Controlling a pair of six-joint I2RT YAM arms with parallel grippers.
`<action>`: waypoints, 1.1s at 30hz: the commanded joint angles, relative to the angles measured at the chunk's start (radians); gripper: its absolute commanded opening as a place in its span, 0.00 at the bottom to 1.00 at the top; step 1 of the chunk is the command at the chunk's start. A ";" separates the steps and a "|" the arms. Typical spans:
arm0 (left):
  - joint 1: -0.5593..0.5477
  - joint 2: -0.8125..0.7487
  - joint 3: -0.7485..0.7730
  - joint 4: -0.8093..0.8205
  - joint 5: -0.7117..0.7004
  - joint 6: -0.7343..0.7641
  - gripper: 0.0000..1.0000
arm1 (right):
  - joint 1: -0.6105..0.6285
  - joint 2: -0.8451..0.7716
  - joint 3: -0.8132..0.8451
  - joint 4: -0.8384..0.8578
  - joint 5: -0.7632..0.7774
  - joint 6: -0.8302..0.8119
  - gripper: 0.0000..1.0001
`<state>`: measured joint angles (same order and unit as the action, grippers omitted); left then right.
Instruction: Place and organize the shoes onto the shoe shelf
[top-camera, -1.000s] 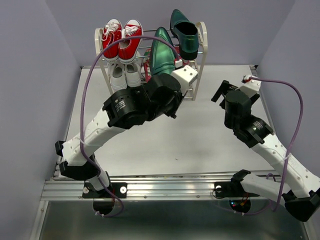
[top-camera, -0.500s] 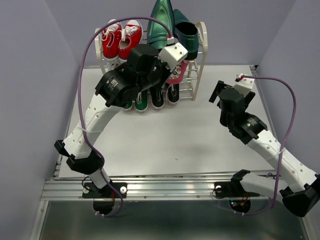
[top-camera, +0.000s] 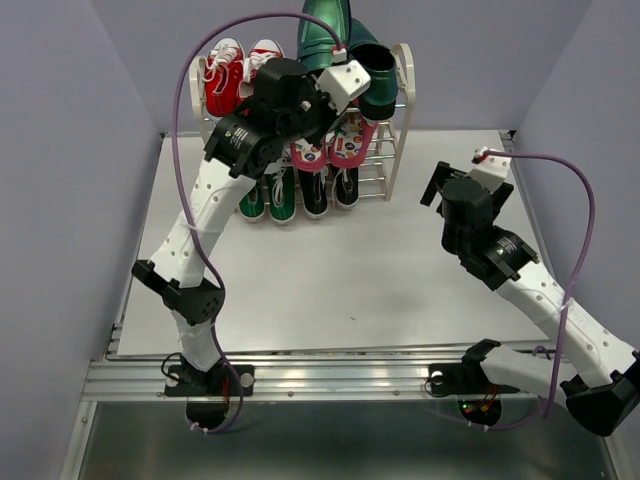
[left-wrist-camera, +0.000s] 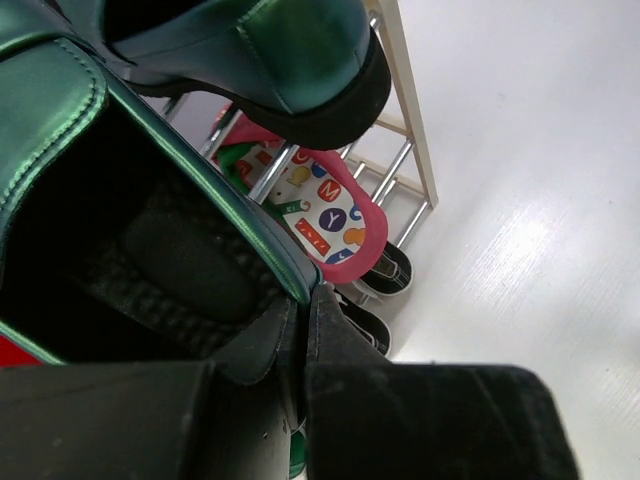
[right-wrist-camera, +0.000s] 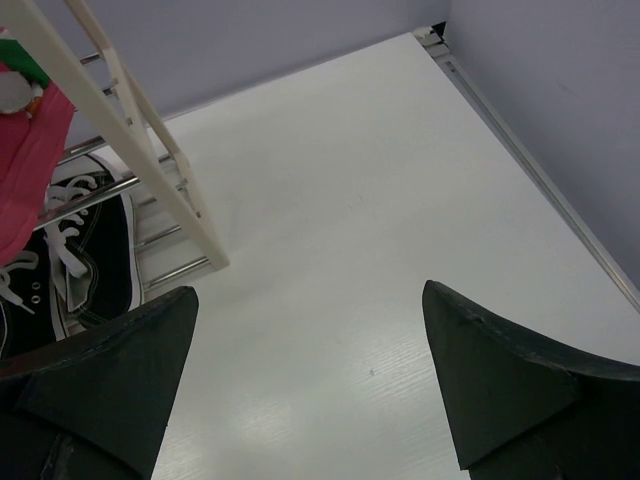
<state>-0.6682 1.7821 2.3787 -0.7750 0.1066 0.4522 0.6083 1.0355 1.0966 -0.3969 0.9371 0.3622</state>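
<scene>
top external: loafer (top-camera: 322, 25) at shelf (top-camera: 403, 105) top

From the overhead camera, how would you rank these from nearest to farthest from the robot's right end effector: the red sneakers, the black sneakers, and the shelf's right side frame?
1. Shelf's right side frame, just left of the right end effector.
2. Black sneakers, on the bottom tier, farther left.
3. Red sneakers, on the top tier at the far left corner.

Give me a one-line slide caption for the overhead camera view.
Left gripper holds a green loafer at the shoe shelf top tier beside its mate; right gripper hangs open.
</scene>
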 joint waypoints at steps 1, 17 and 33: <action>0.038 -0.016 0.054 0.177 0.074 0.045 0.00 | -0.001 -0.029 0.017 0.023 0.040 -0.009 1.00; 0.056 -0.041 0.030 0.256 0.004 -0.073 0.27 | -0.001 -0.014 0.009 0.023 0.023 -0.009 1.00; 0.064 -0.021 0.002 0.290 -0.056 -0.035 0.74 | -0.001 -0.106 -0.012 0.023 -0.004 -0.029 1.00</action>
<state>-0.6132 1.8297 2.3497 -0.5549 0.0864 0.3965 0.6083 0.9478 1.0962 -0.3962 0.9237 0.3462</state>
